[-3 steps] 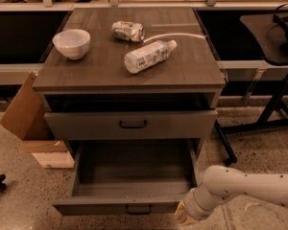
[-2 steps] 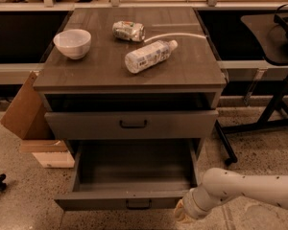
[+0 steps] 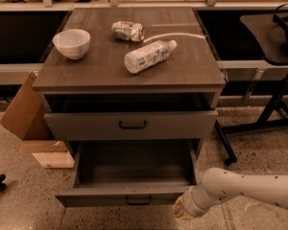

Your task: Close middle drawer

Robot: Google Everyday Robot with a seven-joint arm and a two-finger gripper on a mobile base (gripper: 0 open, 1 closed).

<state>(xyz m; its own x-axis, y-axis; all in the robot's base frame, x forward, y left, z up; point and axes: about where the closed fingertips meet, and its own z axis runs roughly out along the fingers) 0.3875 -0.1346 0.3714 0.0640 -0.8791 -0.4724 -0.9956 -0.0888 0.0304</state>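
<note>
The middle drawer (image 3: 129,196) is dark grey-brown and stands pulled far out, low in the cabinet. Its shallow front carries a small dark bar handle (image 3: 138,200), and its deep box is empty. My white arm (image 3: 245,188) comes in from the lower right. My gripper (image 3: 182,209) is at the right end of the drawer's front panel, close against its outer face near the floor. The drawer above (image 3: 130,124) stands slightly out, with a dark gap over it.
On the cabinet top (image 3: 192,71) stand a white bowl (image 3: 71,43), a lying plastic bottle (image 3: 148,56), a crushed can (image 3: 127,30) and a white cable (image 3: 182,35). A cardboard box (image 3: 25,109) stands at the left. A black stand's legs (image 3: 259,123) are at the right.
The middle drawer's front has slid a little way in towards the cabinet. My arm and gripper have moved forward with it at its right end.
</note>
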